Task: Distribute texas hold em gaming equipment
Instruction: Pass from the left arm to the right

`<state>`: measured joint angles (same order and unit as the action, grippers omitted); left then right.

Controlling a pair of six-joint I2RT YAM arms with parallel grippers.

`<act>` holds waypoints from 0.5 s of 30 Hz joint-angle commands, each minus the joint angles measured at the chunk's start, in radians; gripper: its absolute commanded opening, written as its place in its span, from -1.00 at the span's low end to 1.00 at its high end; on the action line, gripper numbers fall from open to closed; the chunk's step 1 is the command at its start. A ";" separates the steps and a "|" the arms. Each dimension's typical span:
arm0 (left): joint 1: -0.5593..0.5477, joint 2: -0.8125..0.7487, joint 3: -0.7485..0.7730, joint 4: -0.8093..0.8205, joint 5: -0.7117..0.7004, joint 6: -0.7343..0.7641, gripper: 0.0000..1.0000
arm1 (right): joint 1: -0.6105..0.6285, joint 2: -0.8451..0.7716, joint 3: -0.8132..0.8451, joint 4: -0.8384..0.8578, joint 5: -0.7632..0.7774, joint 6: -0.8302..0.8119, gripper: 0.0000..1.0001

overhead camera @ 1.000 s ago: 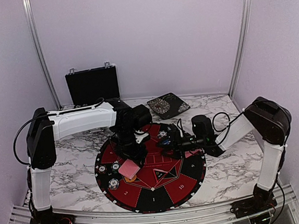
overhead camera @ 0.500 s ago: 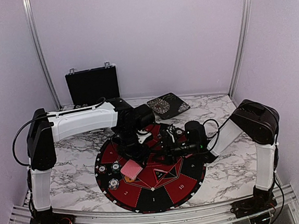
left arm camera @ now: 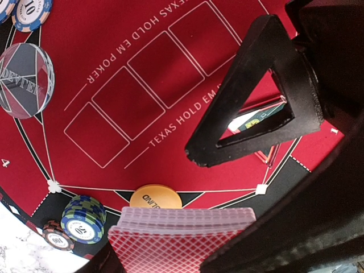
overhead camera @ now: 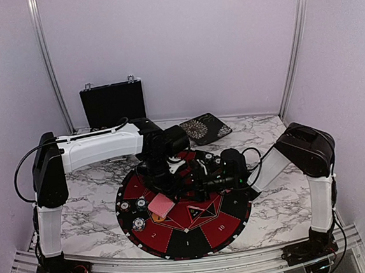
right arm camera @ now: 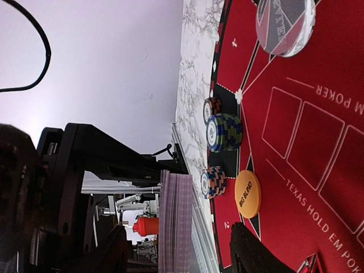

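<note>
A marble table [overhead camera: 93, 214] is topped by a round red-and-black mat [overhead camera: 178, 236]. Above the mat's 9 o'clock side, a deck of red-backed cards [left arm camera: 181, 242] is clamped in the left gripper [overhead camera: 164, 192] and flanked by the wide-spread fingers of the right gripper [overhead camera: 188, 182], entering from 3 o'clock. Striped chip stacks [overhead camera: 139, 205] are seen at the 9 o'clock rim, and an orange button disc [left arm camera: 156, 198] beneath the deck.

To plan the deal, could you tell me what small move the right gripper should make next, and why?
Probably ease the right gripper closer to the deck and pinch one outer card. The left gripper holds the deck over the mat; the right jaws stand open, the deck lines up between them in the right wrist view, and they do not touch it yet.
</note>
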<state>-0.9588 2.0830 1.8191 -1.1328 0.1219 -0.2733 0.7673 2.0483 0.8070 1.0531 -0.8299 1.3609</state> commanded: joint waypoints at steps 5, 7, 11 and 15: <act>-0.015 -0.051 0.029 -0.041 -0.010 -0.003 -0.21 | 0.031 0.030 0.050 0.047 -0.016 0.019 0.17; -0.017 -0.051 0.029 -0.042 -0.009 -0.003 -0.21 | 0.036 0.034 0.053 0.055 -0.017 0.026 0.15; -0.020 -0.056 0.031 -0.042 -0.012 -0.003 -0.21 | 0.042 0.038 0.062 0.054 -0.015 0.029 0.12; -0.020 -0.060 0.031 -0.042 -0.017 -0.004 -0.21 | 0.049 0.042 0.064 0.049 -0.014 0.028 0.07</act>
<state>-0.9726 2.0754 1.8202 -1.1355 0.1196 -0.2733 0.8005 2.0724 0.8406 1.0710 -0.8337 1.3853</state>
